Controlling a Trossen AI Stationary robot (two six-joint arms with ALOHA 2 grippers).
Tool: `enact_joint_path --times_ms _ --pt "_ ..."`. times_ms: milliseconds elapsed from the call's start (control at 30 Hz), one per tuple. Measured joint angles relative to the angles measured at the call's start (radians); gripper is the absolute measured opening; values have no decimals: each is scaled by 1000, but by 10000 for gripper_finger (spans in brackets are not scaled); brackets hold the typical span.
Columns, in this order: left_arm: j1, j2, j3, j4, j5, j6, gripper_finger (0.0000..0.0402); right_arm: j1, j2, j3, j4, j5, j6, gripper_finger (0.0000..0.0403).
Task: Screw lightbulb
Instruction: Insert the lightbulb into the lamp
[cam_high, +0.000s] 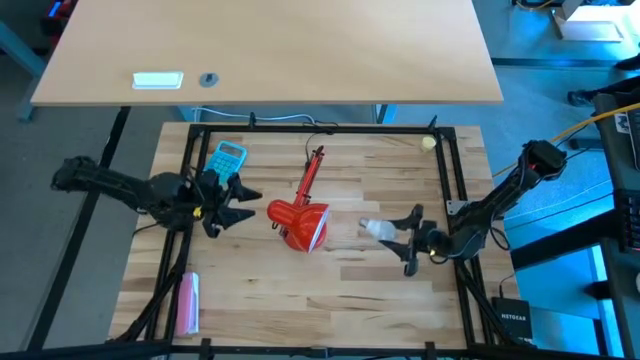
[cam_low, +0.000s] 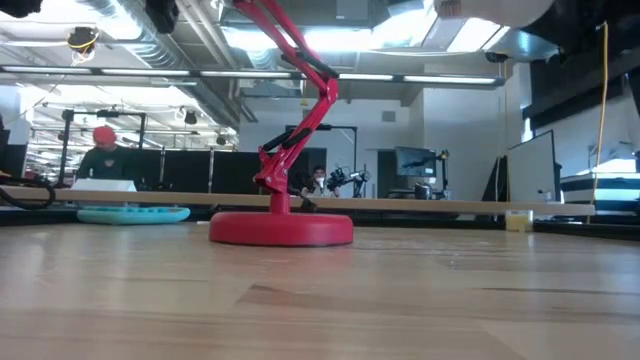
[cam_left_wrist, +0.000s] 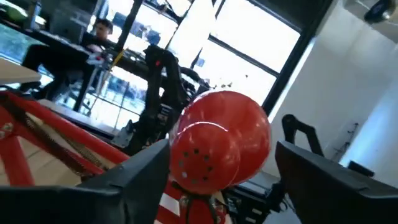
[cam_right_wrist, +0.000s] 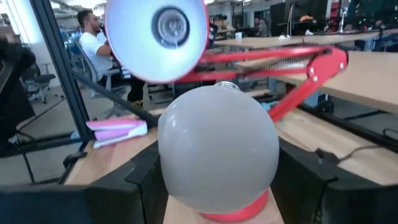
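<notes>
The right end effector (cam_high: 402, 238) is clamped on the lightbulb (cam_high: 376, 229), right of middle in the top picture, near the red lamp shade (cam_high: 303, 225). The left end effector (cam_high: 232, 203) hangs spread wide, left of the shade. The bulb looks light, smooth and easy to break, so hold its round part gently.

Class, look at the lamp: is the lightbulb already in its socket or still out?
Out. The lightbulb sits between the right gripper's jaws, short of the empty socket in the red lamp shade.

Frosted matt lightbulb (cam_right_wrist: 217, 149); glossy red lamp shade (cam_left_wrist: 221, 146); pale wood table (cam_high: 380, 290).
</notes>
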Motion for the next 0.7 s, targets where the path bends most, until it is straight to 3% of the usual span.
enact_joint_path --times_ms 267,433,700 --pt "119 90 239 -367 127 49 316 0 -2 125 -136 10 -63 225" --pt "123 186 331 -365 196 113 313 0 -2 187 -209 10 -73 225" --pt "123 331 340 -347 210 116 313 0 -2 200 -207 -1 -97 225"
